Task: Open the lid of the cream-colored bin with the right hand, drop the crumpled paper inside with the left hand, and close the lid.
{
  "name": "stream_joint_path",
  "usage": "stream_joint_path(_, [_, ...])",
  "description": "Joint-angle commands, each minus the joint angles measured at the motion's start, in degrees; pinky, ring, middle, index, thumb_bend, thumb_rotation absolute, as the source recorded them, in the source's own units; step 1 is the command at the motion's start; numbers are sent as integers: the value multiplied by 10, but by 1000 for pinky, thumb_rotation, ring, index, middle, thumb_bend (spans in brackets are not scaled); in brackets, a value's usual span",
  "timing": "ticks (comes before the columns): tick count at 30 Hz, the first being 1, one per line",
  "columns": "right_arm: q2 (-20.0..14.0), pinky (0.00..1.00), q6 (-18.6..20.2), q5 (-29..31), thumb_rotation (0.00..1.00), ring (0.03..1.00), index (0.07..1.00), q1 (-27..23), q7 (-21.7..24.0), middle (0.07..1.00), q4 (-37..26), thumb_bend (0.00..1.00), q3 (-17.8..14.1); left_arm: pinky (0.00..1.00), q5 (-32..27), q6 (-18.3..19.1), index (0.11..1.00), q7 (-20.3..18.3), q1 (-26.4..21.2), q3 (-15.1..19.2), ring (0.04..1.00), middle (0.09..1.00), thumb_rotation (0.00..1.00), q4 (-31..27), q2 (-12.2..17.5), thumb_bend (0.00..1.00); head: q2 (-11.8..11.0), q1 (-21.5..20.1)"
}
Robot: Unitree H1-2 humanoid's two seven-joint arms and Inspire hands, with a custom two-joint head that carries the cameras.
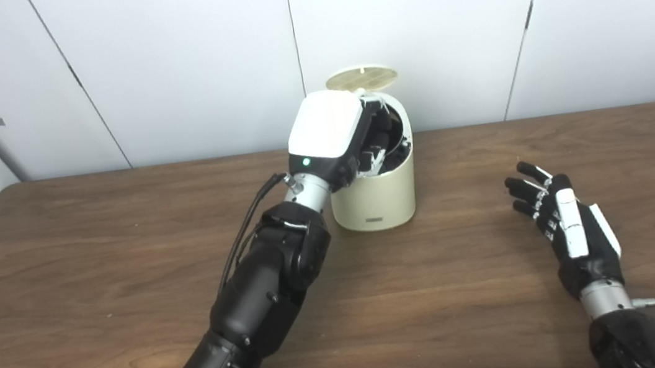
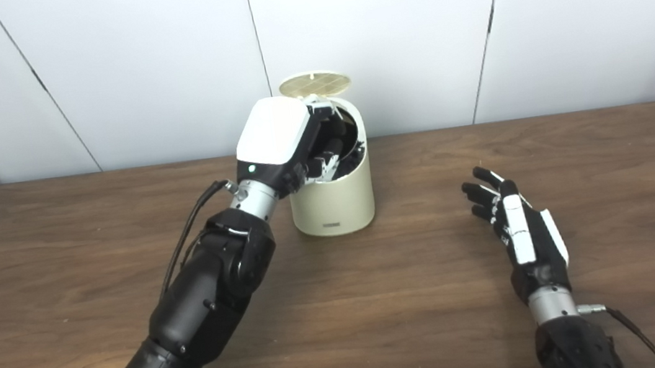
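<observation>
The cream-colored bin [image 1: 374, 198] stands at the back middle of the table. Its round lid [image 1: 363, 77] is tipped up behind the opening. My left hand [image 1: 327, 128] hangs over the bin's left rim, and its fingers [image 1: 381, 140] curl down into the dark opening. Small white bits show among the fingers, but I cannot tell whether they are the crumpled paper or part of the hand. My right hand [image 1: 563, 217] rests to the right of the bin and well apart from it, open, fingers spread and pointing toward the far left, holding nothing.
The wooden table [image 1: 90, 238] reaches to a white panelled wall [image 1: 193, 56] right behind the bin. My left forearm [image 1: 265, 285] crosses the table diagonally from the bottom left up to the bin.
</observation>
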Motion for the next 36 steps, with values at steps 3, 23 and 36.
stream_joint_path(3, [-1, 841, -5, -1, 1000, 836, 821, -13, 1, 772, -25, 551, 1, 679, 6, 4, 709, -4, -15, 5, 742, 755, 0, -10, 5, 845, 0, -1])
stream_joint_path(23, [1, 902, -23, 15, 1000, 869, 876, -18, 3, 789, -1, 539, -7, 327, -71, -67, 420, 87, -3, 50, 453, 508, 0, 6, -16, 472, -2, -3])
stream_joint_path(36, [-2, 913, -26, 20, 1000, 871, 875, -19, 5, 788, 6, 547, -10, 391, -95, -123, 454, 131, 17, 73, 441, 524, 0, -36, -21, 475, -3, 0])
